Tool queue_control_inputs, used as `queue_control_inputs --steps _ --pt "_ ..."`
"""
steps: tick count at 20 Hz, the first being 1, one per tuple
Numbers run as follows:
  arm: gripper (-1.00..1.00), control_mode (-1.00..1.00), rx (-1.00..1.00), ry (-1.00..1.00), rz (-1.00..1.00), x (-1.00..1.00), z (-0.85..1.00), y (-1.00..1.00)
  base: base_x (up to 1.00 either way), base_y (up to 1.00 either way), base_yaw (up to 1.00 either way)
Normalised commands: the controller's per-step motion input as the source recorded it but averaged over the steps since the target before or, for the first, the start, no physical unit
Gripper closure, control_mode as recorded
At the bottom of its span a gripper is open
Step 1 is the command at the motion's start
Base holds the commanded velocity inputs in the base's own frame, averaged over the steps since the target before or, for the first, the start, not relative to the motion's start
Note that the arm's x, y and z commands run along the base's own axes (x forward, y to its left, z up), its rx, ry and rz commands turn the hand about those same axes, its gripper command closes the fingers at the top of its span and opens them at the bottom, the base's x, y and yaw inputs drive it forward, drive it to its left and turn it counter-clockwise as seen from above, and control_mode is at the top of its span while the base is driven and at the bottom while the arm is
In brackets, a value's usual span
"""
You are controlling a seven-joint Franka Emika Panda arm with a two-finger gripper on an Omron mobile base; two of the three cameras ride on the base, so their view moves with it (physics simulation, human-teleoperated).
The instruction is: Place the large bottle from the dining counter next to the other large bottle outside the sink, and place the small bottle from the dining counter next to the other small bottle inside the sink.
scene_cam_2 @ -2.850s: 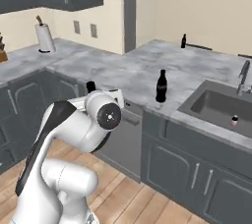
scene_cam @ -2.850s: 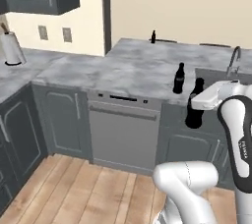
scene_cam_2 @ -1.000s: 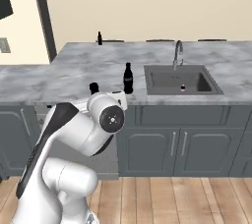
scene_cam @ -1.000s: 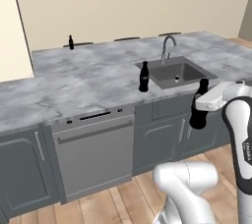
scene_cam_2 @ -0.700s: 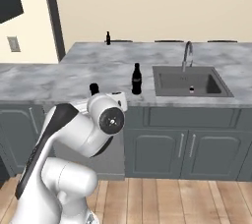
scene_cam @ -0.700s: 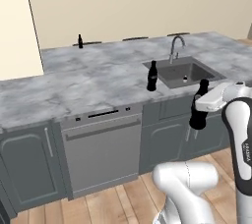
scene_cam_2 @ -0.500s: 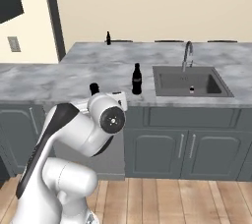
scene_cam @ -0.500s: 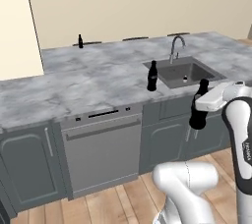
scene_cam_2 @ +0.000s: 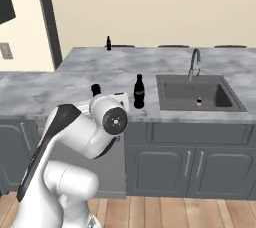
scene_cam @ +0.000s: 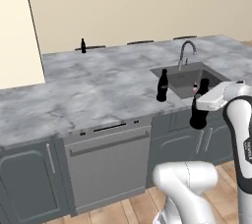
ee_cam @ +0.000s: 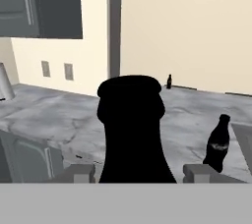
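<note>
The large black glass bottle (scene_cam: 199,115) sits at right centre of the left base view, clamped in the white two-finger gripper (scene_cam: 203,104), in front of the dark grey recessed sink (scene_cam: 189,78); a second large black bottle (scene_cam: 162,85) stands on the counter left of the basin.

In the right base view, that standing bottle (scene_cam_2: 139,92) is at centre, the held one's cap (scene_cam_2: 95,89) just left of it, a small bottle (scene_cam_2: 199,102) inside the sink (scene_cam_2: 197,92).

The hand view has the held bottle (ee_cam: 132,134) at centre between both fingertips (ee_cam: 202,172), with another small dark bottle (ee_cam: 169,81) on the far grey-white marble dining counter (ee_cam: 197,101).
</note>
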Motion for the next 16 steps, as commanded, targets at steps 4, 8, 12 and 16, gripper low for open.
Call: queue_control_inputs --steps 4,8,12,16 --pt "1.00 1.00 0.00 0.00 0.00 0.00 0.00 0.00 0.60 0.20 0.00" --pt "1.00 1.00 0.00 0.00 0.00 0.00 0.00 0.00 0.55 0.21 0.00" --pt "1.00 1.00 0.00 0.00 0.00 0.00 0.00 0.00 0.35 0.22 0.00" --pt "1.00 -1.00 0.00 -0.01 0.00 0.02 0.00 0.02 0.00 0.00 0.00"
